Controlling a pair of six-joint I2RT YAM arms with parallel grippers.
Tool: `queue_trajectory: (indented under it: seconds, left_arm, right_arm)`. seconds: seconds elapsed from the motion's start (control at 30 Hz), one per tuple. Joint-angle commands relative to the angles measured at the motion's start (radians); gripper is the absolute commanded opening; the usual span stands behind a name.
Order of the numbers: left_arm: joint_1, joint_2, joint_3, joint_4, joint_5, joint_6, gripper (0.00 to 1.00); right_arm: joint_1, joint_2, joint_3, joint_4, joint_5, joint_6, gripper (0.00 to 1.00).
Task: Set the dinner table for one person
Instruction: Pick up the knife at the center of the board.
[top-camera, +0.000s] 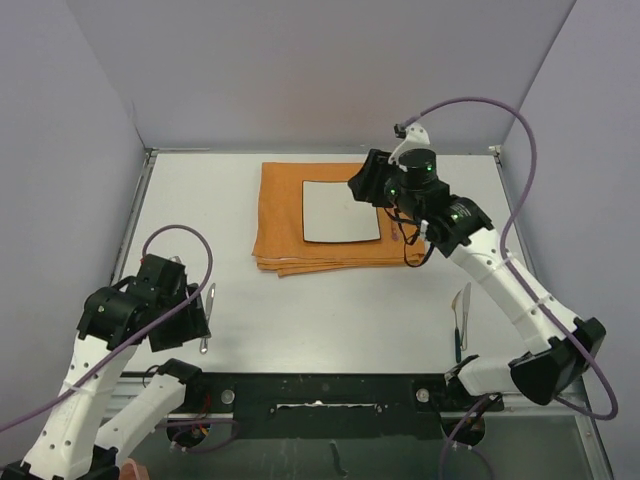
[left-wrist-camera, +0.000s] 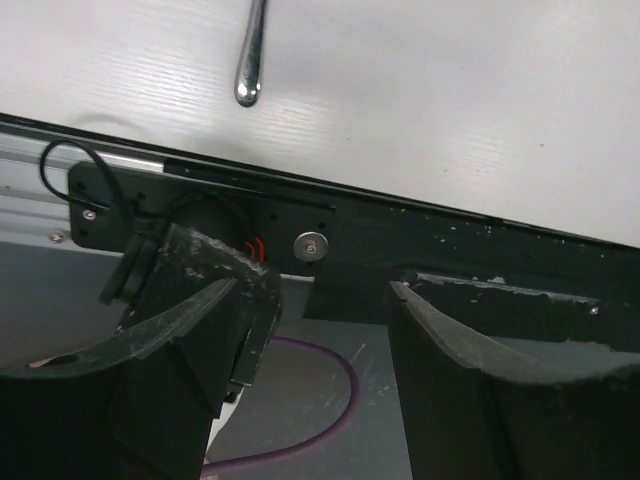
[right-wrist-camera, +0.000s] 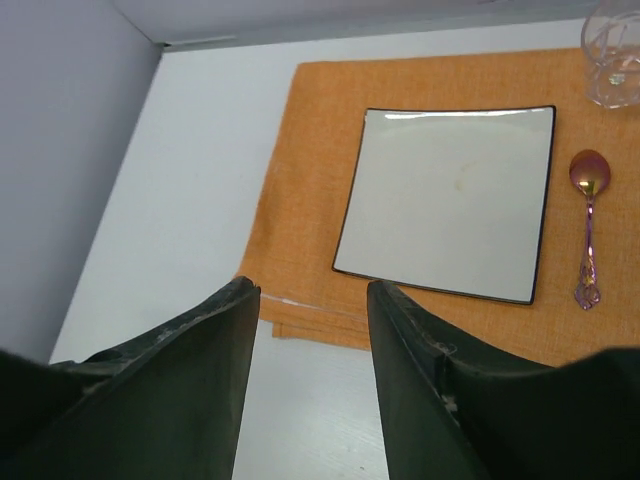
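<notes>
No collision is looming for the glass (right-wrist-camera: 612, 60) and spoon (right-wrist-camera: 589, 175) near the right gripper (right-wrist-camera: 310, 290), hanging open and empty like the left gripper (left-wrist-camera: 330, 290).

The table (top-camera: 300, 320) is matte white with a faint grain. The cloth (top-camera: 282, 215) is orange, finely woven. The plate (top-camera: 340, 210) is white with a thin black rim. The spoon (right-wrist-camera: 588, 225) shimmers pink and gold at the bowl, purple down the handle. The glass (right-wrist-camera: 612, 55) is clear. The knife (top-camera: 461, 315) has a green handle. The arms (top-camera: 505, 285) are white with black joints; their cables (top-camera: 480, 98) are purple. The walls (top-camera: 300, 70) are pale lilac-grey.
</notes>
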Motion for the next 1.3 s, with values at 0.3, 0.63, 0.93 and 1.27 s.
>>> queue_trajectory:
  seconds: [0.3,0.63,0.93,1.27]
  left_arm:
    - [0.039,0.073,-0.129,0.367,0.079,-0.080,0.56]
    - [-0.437,0.316,0.012,0.260,-0.326,-0.222,0.56]
    - [-0.571,0.265,-0.066,-0.023,-0.510,-0.673,0.55]
    - [-0.621,0.274,-0.214,0.014,-0.651,-1.041,0.55]
  right_arm:
    - [-0.004,-0.253,-0.194,0.121,-0.178,-0.118,0.49]
    - [-0.004,-0.370,-0.259,0.033,-0.177,-0.198,0.52]
    - [0.001,-0.391,-0.316,0.015,-0.177,-0.226,0.52]
    - [0.017,-0.400,-0.338,-0.009,-0.177,-0.206,0.51]
